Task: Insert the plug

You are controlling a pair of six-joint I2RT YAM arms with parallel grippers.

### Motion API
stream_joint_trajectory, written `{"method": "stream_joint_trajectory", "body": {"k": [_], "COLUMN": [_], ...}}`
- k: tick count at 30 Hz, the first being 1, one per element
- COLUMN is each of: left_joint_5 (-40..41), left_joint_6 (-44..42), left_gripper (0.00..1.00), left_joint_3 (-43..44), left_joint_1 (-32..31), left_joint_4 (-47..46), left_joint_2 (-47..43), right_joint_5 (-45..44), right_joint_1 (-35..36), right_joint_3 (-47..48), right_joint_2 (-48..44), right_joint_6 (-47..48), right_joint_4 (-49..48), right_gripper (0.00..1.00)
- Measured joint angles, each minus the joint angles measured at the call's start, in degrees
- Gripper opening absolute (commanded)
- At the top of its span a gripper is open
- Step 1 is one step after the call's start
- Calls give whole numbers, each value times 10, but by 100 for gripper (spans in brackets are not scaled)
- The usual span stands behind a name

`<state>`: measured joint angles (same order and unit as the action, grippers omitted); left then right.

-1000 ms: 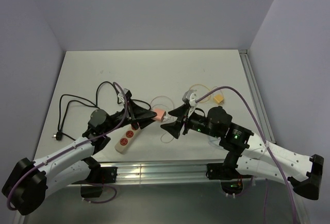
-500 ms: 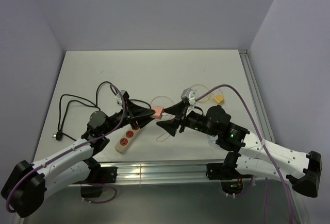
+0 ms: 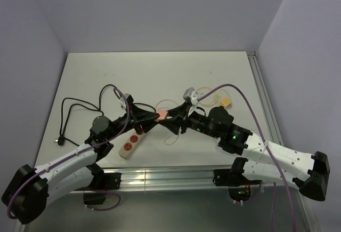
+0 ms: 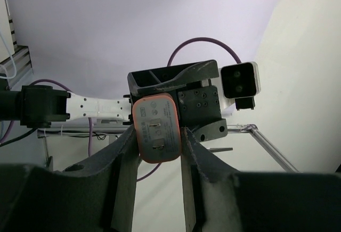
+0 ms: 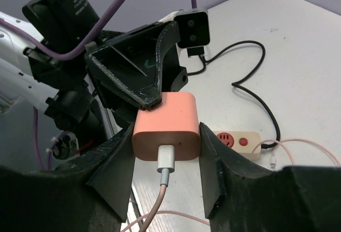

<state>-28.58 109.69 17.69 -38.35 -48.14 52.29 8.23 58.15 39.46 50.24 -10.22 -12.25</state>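
Observation:
The plug (image 3: 163, 116) is a salmon-pink charger block held in the air between both arms. My left gripper (image 3: 156, 116) is shut on its pronged end; the two prongs of the plug (image 4: 158, 128) face the left wrist camera between the left gripper (image 4: 158, 138) fingers. My right gripper (image 3: 170, 117) is shut on the cable end of the plug (image 5: 166, 122), one finger on each side, with a white connector and pink cable hanging from it. The cream power strip (image 3: 131, 143) with red sockets lies on the table below the left arm, also the power strip (image 5: 234, 140) in the right wrist view.
The strip's black cable (image 3: 74, 104) loops over the left of the table. A thin pink cable (image 3: 169, 103) coils mid-table, and a small yellow object (image 3: 226, 102) lies at the right. A metal rail (image 3: 262, 96) runs along the right edge.
My right gripper has moved left up to the plug and its jaws have closed onto it. The left gripper has kept its hold and barely shifted.

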Motion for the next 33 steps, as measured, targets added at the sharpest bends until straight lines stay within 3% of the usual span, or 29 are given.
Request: {"method": "stream_joint_trajectory", "body": {"k": [1,2,3,4,5,6,8,13,16,21,24,29,33], "left_joint_5": [1,1,2,4,8,9,14,80,172,364,447,528,560], "left_joint_6": [3,4,5,4,-2,-8,-34,-118,-182,-249,-266,-281,-280], "left_gripper": [0,5,20,61,77,88,99,100,99,86,84,61,60], "left_joint_3": [-1,-2,-4,-5,-5,-5,-5,-2,23,100,123,126,126], "left_joint_1": [0,1,1,1,2,3,3,22,33,36,36,37,37], "left_joint_4": [-2,-4,-5,-5,-5,-3,40,218,386,628,715,813,858], "left_joint_2": [0,0,0,0,-1,-2,-20,-120,-205,-297,-316,-299,-268], "right_joint_5": [-1,-3,-3,-3,-6,-11,-22,-67,-89,-132,-140,-139,-130], "right_joint_1": [0,0,0,0,0,1,2,4,4,4,4,4,4], "right_joint_3": [0,1,3,7,13,23,48,122,171,304,386,524,603], "right_joint_2": [2,3,5,8,13,20,37,74,113,235,320,469,570], "right_joint_6": [-2,-2,-2,-2,-2,-5,-7,-7,-9,-12,-3,26,52], "right_joint_4": [-2,-2,0,4,10,18,40,134,194,325,391,489,555], "right_gripper": [0,0,0,0,0,0,0,0,0,0,0,0,0]}}
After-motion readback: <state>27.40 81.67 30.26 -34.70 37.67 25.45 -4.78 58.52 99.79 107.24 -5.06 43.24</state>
